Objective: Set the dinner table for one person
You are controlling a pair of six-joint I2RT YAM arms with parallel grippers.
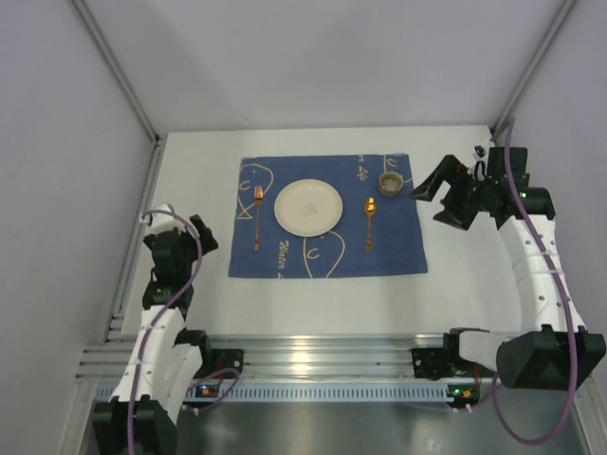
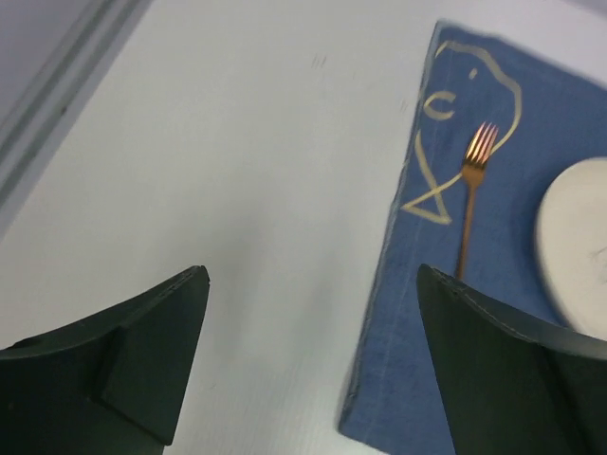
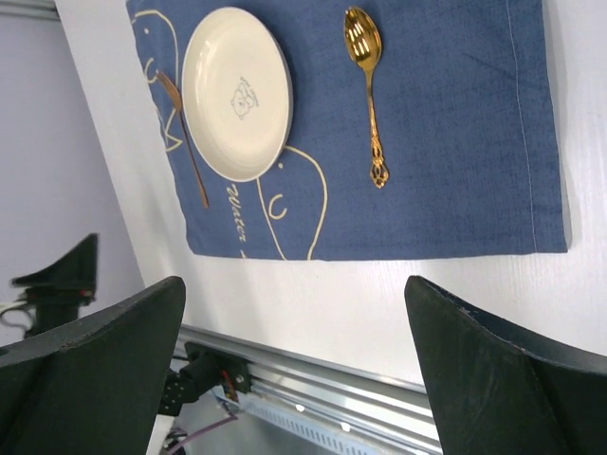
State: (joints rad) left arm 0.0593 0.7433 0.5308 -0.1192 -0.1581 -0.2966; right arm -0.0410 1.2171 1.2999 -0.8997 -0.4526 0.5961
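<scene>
Both the left end effector (image 1: 190,230) and right end effector (image 1: 429,197) are hanging open and empty beside the blue mat (image 1: 408,248), centred on the worktop (image 1: 313,303), since plate (image 1: 309,206), fork (image 1: 257,216), spoon (image 1: 370,221) and cup (image 1: 390,182) are lying arranged.

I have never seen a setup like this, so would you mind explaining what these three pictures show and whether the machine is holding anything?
These are two robot arms bolted to the near edge of a white table. One picture looks down from above; the other two come from small cameras on each wrist, so the dark shapes at their bottom edges are the arm's own fingers. On the table lies a blue mat with a plate in the middle, a fork to its left, a spoon to its right and a small cup at the far right corner. The left gripper and right gripper are both open and hold nothing.
</scene>
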